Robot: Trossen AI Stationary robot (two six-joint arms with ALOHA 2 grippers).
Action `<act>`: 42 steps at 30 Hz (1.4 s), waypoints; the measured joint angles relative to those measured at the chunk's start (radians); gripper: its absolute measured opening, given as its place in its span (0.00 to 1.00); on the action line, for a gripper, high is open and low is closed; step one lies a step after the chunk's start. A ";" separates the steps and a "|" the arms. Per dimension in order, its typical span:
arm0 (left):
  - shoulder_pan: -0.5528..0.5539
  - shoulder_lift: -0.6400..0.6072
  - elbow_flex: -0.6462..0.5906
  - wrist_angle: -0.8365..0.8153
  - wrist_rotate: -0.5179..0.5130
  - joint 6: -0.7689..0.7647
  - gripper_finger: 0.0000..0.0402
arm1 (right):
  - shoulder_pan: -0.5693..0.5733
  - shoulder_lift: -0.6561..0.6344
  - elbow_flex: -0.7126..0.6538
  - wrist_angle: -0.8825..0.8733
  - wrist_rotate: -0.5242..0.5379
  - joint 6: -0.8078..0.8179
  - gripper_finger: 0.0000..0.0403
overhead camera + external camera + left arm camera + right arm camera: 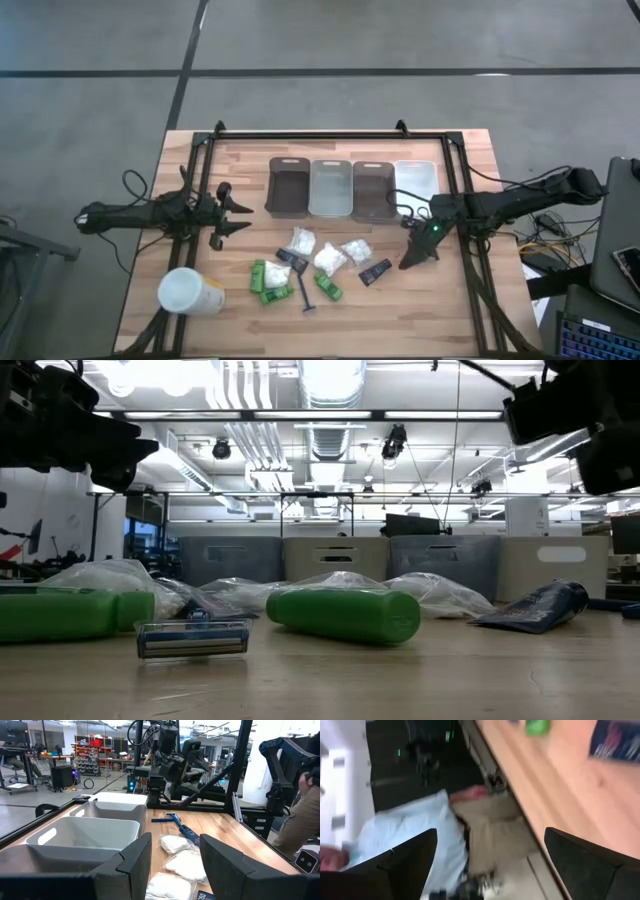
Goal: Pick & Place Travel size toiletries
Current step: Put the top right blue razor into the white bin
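The travel size toiletries lie loose on the table between the two arms, in front of the four bins. The left gripper points at them from the left with its jaws partly apart and nothing between them. The right gripper stands spread wide and empty, tilted down just right of a black tube whose long axis slants toward it. The razor lies with its handle running toward the bins, head nearest the camera in the low view. The green bottles seem to lie crosswise, though they are small here. White packets sit mid-cluster.
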 joint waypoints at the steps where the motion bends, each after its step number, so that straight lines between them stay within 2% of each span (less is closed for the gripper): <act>1: 0.000 0.000 0.000 0.000 0.000 0.000 0.43 | -0.001 0.010 0.000 0.001 0.015 0.002 0.90; 9: 0.000 0.000 0.000 0.000 0.000 0.000 0.43 | 0.012 0.116 0.017 -0.019 -0.066 -0.044 0.90; 11: 0.000 0.000 0.000 0.000 0.000 0.000 0.43 | 0.025 0.143 0.048 -0.085 -0.075 -0.095 0.90; 16: 0.000 0.000 0.000 0.000 0.000 0.000 0.43 | 0.052 0.227 0.202 -0.460 -0.049 -0.351 0.90; 19: 0.000 0.000 0.000 0.000 0.000 0.000 0.43 | 0.053 0.280 0.314 -0.766 0.065 -0.492 0.90; 21: 0.000 0.000 0.000 0.000 0.000 0.000 0.43 | 0.046 0.313 0.374 -0.933 0.158 -0.520 0.90; 23: 0.000 0.000 0.000 0.000 0.000 0.000 0.43 | 0.024 0.338 0.395 -1.045 0.198 -0.506 0.90; 28: 0.000 0.000 0.000 0.000 0.000 0.000 0.43 | -0.018 0.368 0.375 -1.033 0.225 -0.352 0.90; 33: 0.000 0.000 0.000 0.000 0.000 0.000 0.43 | -0.018 0.418 0.331 -1.026 0.363 -0.254 0.90; 39: 0.000 0.000 0.000 0.000 0.000 0.000 0.43 | -0.007 0.483 0.295 -1.018 0.504 -0.213 0.90; 42: 0.000 0.000 0.000 0.000 0.000 0.000 0.43 | -0.006 0.509 0.288 -0.992 0.520 -0.225 0.84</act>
